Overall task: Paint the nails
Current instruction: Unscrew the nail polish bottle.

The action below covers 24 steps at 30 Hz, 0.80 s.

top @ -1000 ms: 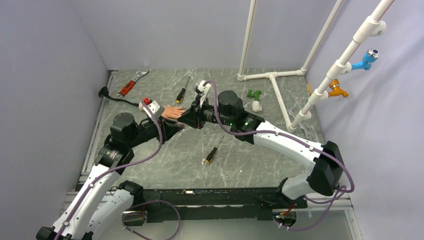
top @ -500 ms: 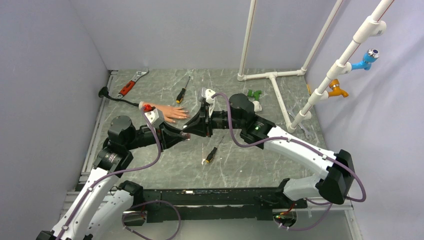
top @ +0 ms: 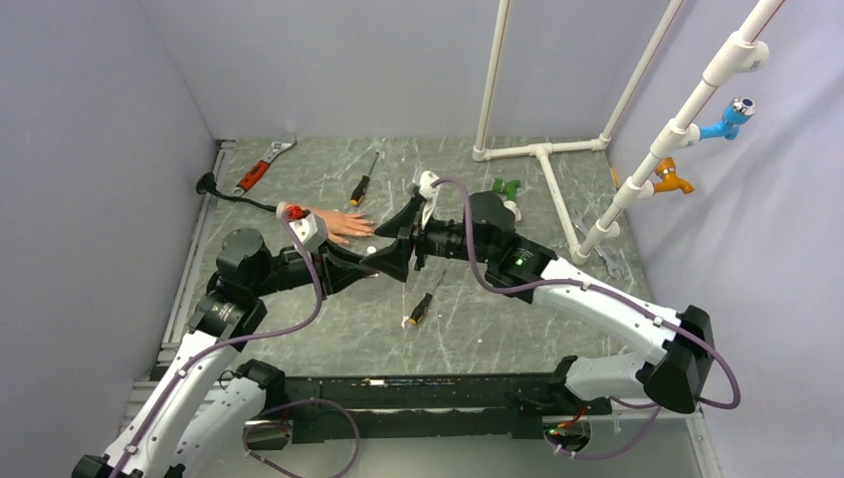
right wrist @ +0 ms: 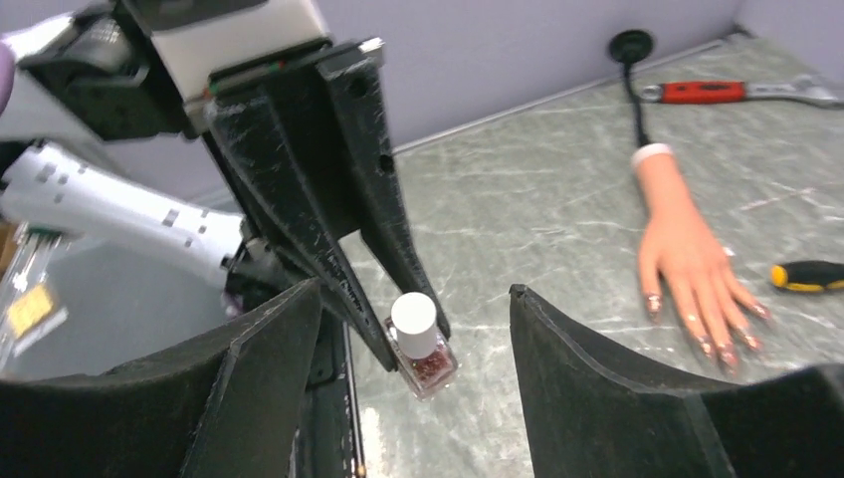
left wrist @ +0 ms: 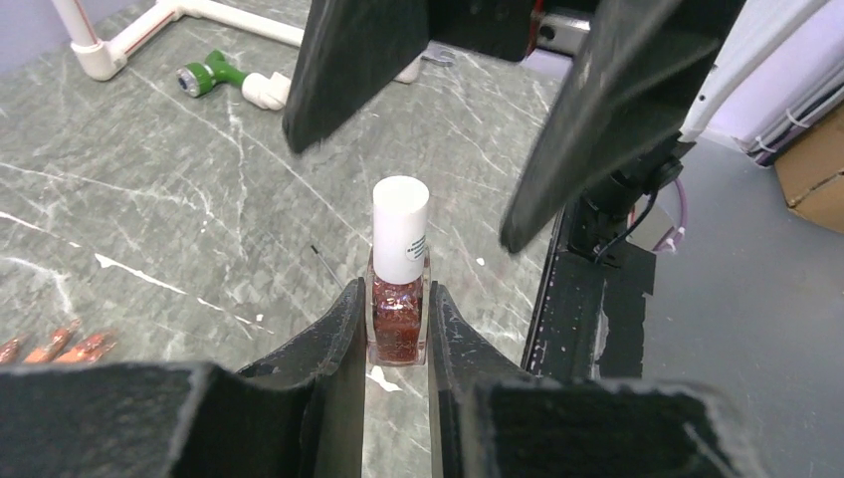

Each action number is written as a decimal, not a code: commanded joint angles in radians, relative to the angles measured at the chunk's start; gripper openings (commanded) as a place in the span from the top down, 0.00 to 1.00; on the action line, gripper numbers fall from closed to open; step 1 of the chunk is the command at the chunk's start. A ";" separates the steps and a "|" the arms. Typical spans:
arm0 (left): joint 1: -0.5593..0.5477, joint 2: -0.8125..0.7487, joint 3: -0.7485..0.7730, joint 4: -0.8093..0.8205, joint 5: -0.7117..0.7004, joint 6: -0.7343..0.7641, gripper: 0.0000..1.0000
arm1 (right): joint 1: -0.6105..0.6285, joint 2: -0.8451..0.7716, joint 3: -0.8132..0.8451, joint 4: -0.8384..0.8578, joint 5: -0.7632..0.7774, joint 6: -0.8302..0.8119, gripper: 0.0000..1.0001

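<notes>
A small polish bottle (left wrist: 398, 299) with red glitter and a white cap is pinched by its glass body in my left gripper (left wrist: 396, 321), which holds it above the table. My right gripper (right wrist: 415, 289) faces it, open, its fingers (left wrist: 358, 60) either side of the cap without touching. The flesh-coloured hand (right wrist: 687, 249) with a white cuff lies flat, palm down, behind the left gripper (top: 373, 256). Its nails (right wrist: 722, 354) show glittery polish on several fingertips. From above, the right gripper (top: 403, 244) meets the bottle (top: 370, 252) mid-table.
A red-handled wrench (top: 261, 166) and a black cable (top: 224, 191) lie at the back left. Two screwdrivers (top: 362, 184) (top: 421, 307) lie near the grippers. A white pipe frame (top: 542, 154) and a green fitting (top: 508, 186) are at the back right.
My right gripper opened its jaws and drew slightly right. The left gripper moved the bottle a little toward the near side.
</notes>
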 commanded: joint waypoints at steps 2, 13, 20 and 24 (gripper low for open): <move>-0.004 -0.013 0.003 0.046 -0.067 -0.009 1.00 | -0.001 -0.087 0.015 0.022 0.361 0.157 0.34; -0.003 -0.022 0.006 0.034 -0.113 -0.006 1.00 | 0.001 -0.012 0.021 0.097 0.205 0.251 0.50; -0.004 -0.016 0.014 0.023 -0.133 -0.006 1.00 | 0.009 0.030 0.046 0.084 0.156 0.235 0.48; -0.004 -0.011 0.016 0.016 -0.137 -0.006 1.00 | 0.016 0.045 0.049 0.091 0.132 0.219 0.48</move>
